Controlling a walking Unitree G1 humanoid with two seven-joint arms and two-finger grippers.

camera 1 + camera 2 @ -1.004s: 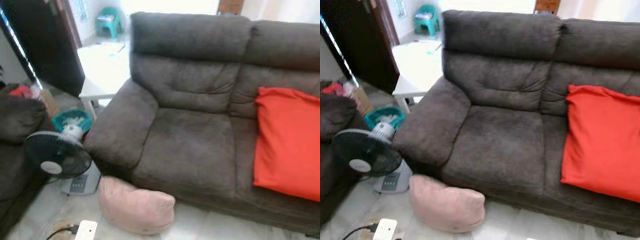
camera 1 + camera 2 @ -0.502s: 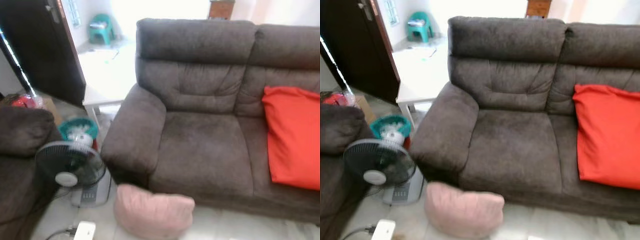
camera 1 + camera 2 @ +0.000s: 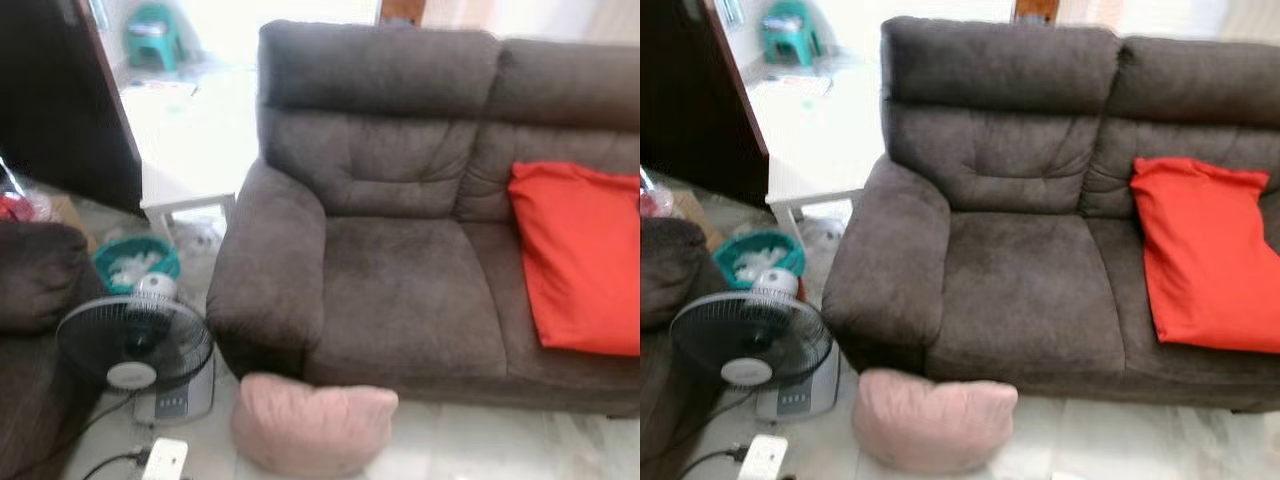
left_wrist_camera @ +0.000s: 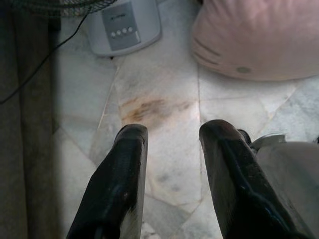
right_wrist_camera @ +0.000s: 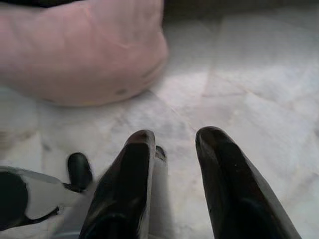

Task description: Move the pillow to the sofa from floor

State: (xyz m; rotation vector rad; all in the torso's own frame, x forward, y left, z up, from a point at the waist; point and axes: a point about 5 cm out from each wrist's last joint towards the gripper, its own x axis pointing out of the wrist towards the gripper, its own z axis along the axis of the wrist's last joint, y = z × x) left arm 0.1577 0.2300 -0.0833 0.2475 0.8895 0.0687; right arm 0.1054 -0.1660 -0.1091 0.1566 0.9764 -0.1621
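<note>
Head camera, items I log against the dark brown sofa [image 3: 400, 290]: pink pillow [image 3: 312, 428], on the marble floor [image 3: 1120, 445], touching the sofa's front base just below its left armrest; red cushion [image 3: 580, 260], leaning on the sofa's right seat and backrest; black-grilled fan [image 3: 135, 345] on a grey base, just left of the armrest; teal basket [image 3: 135, 262], behind the fan; white table [image 3: 185, 140], left of the sofa's back; white part of my left arm, above the floor in front of the fan. Left wrist camera: left gripper [image 4: 172, 132], fingers parted and empty, hanging over the floor, pillow and fan base ahead of it. Right wrist camera: right gripper [image 5: 174, 137], fingers parted, holding nothing, above the floor with the pillow just beyond its tips.
</note>
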